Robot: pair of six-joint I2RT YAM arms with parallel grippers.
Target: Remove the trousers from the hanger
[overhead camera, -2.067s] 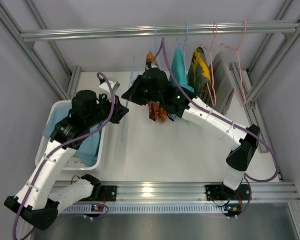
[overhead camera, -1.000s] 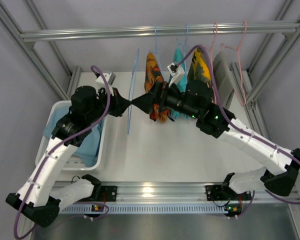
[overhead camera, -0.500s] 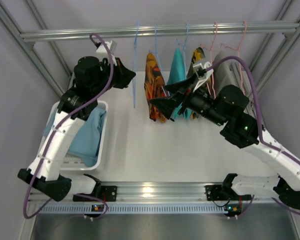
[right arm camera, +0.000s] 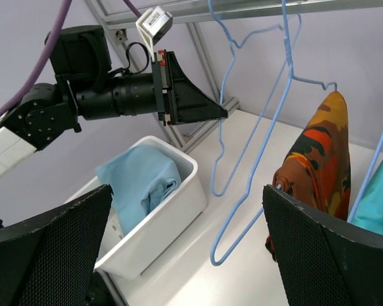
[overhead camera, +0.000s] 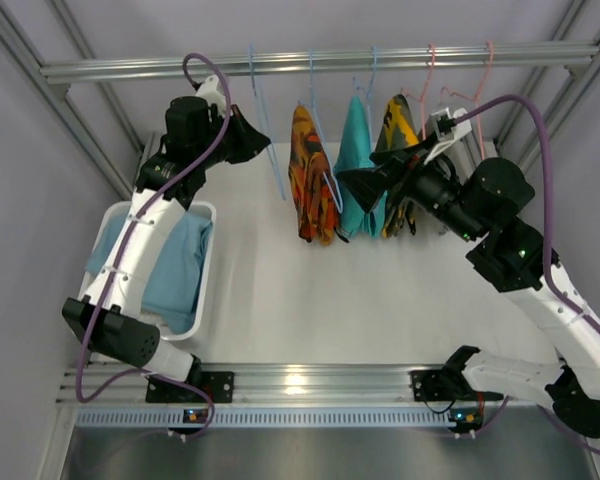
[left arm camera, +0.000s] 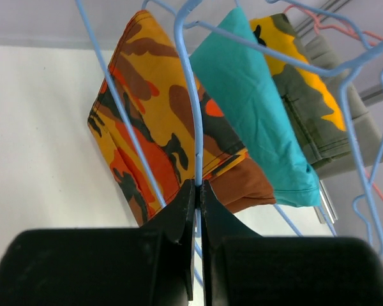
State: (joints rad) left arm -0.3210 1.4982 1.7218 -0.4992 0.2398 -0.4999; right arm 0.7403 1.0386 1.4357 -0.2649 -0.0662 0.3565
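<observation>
The trousers (overhead camera: pixel 175 270), plain light blue cloth, lie folded in the white bin (overhead camera: pixel 209 285) on the left, seen in the right wrist view as well (right arm camera: pixel 143 182). The hanger (overhead camera: pixel 270 150), thin light blue wire, is bare, and its hook reaches up to the rail. My left gripper (overhead camera: pixel 260 142) is raised high and shut on the hanger's wire (left arm camera: pixel 191 102), which is pinched between the black jaws. My right gripper (overhead camera: pixel 360 190) stands open and empty to the right, beside the teal garment. Its camera looks at the bare hanger (right arm camera: pixel 218 140) and the left gripper (right arm camera: pixel 222 116).
Further right on the rail (overhead camera: pixel 130 68) hang orange camouflage trousers (overhead camera: pixel 308 180), a teal garment (overhead camera: pixel 358 150), a yellow camouflage garment (overhead camera: pixel 400 135) and a grey one (overhead camera: pixel 450 130) on pink hangers (overhead camera: pixel 430 70). Aluminium frame posts stand at both sides.
My left arm has lifted the bare hanger from above the mid-table up and back to the rail's left part. My right gripper has drawn away to the right and opened.
</observation>
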